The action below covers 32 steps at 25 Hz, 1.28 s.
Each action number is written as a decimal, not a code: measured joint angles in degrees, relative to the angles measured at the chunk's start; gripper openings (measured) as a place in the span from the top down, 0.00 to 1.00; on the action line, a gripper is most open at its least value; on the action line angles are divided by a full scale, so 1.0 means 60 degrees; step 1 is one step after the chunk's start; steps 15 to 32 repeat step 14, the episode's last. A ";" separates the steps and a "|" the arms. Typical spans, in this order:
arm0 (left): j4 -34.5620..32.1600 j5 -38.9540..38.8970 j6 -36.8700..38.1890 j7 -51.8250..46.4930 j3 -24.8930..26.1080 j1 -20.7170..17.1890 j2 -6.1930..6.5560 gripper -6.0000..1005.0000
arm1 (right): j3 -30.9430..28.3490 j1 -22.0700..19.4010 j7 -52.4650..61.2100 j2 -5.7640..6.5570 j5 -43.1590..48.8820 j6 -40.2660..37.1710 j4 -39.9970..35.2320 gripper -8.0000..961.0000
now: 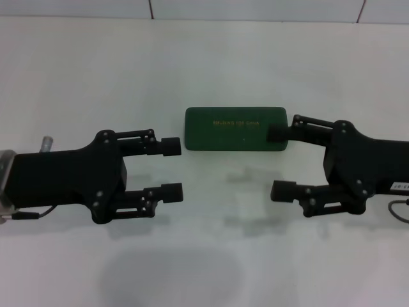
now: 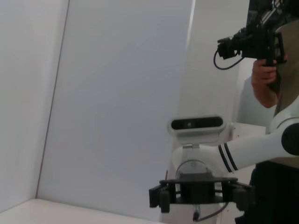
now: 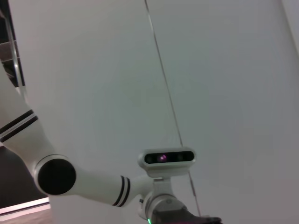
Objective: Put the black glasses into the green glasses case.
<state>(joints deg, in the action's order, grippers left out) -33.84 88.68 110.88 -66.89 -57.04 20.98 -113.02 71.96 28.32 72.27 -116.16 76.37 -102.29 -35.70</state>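
Observation:
The green glasses case [image 1: 233,128] lies shut and flat on the white table [image 1: 96,77], its gold lettering facing up. The black glasses are not in view in any frame. My left gripper [image 1: 172,169] is open and empty, just left of the case and a little nearer to me. My right gripper [image 1: 278,161] is open and empty at the case's right end, where its far finger [image 1: 277,132] overlaps the case's right edge. The left wrist view shows the right gripper [image 2: 201,196] from the front, farther off.
A white wall [image 1: 255,7] with seams runs behind the table. In the left wrist view a person [image 2: 268,79] stands behind my right arm holding a black camera rig. The right wrist view shows my left arm's white link [image 3: 88,182] and the wall.

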 joint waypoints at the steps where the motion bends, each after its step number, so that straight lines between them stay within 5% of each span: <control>1: 0.0007 0.0021 0.0000 0.0038 0.0002 -0.0020 0.0001 0.33 | 0.0069 0.0009 -0.0001 -0.0001 -0.0018 -0.0001 0.0000 0.09; 32: 0.0258 0.0043 -0.0100 0.0204 0.0235 -0.0062 0.0002 0.34 | 0.0507 -0.0076 -0.0006 -0.0006 -0.0480 -0.0058 0.0018 0.08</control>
